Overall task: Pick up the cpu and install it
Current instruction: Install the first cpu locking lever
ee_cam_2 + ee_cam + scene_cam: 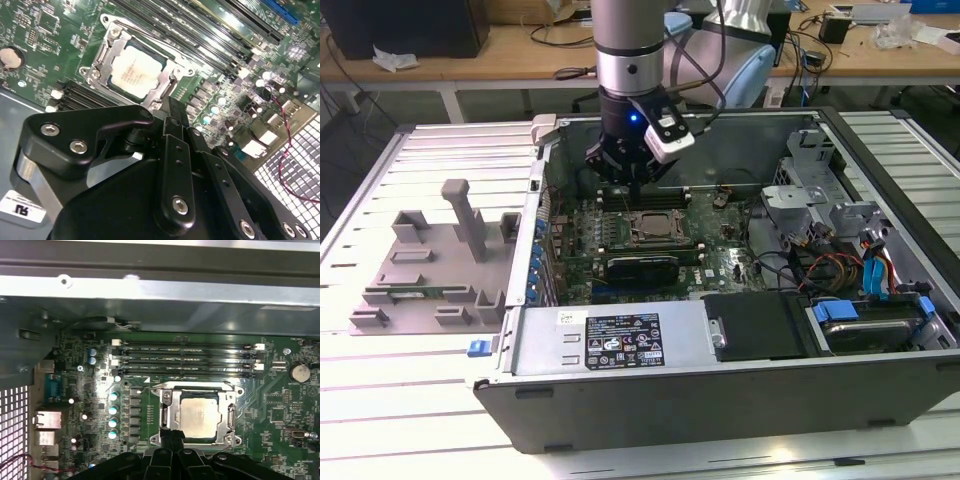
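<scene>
Hovering the claw, clenched and empty, just above the socket frame; finding the cpu lying flat inside it; likely best keeping strictly vertical, avoiding any sideways nudge, checking all four corners sitting level

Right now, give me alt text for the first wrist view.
The cpu sits in its socket on a green motherboard, with the black claw shut near the socket's edge. Four memory slots run beyond it, by the case wall.
</scene>
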Action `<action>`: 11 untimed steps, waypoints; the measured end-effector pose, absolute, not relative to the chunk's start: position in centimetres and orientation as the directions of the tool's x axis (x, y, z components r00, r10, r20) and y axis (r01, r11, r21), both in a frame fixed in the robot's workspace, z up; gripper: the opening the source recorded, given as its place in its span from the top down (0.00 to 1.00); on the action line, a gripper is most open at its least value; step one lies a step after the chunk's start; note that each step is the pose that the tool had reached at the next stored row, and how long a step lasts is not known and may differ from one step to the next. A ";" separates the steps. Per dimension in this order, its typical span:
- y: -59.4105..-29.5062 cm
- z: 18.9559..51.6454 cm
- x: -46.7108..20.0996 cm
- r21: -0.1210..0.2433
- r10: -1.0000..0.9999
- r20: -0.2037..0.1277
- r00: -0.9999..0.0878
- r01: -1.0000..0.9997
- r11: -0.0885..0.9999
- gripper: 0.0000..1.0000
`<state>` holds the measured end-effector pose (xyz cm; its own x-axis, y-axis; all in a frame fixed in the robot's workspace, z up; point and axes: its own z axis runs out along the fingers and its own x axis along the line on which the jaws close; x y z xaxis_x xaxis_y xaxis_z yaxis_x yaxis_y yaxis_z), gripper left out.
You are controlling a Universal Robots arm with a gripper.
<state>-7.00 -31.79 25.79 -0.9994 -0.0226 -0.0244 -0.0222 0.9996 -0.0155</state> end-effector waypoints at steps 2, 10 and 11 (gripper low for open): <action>-31.8 25.8 -7.4 -0.015 -0.023 -0.025 -0.999 -0.022 1.000 0.89; -31.8 25.8 -9.0 -0.015 -0.023 -0.025 -0.999 -0.022 1.000 0.89; -31.8 25.8 -9.1 -0.015 -0.022 -0.025 -0.999 -0.022 1.000 0.89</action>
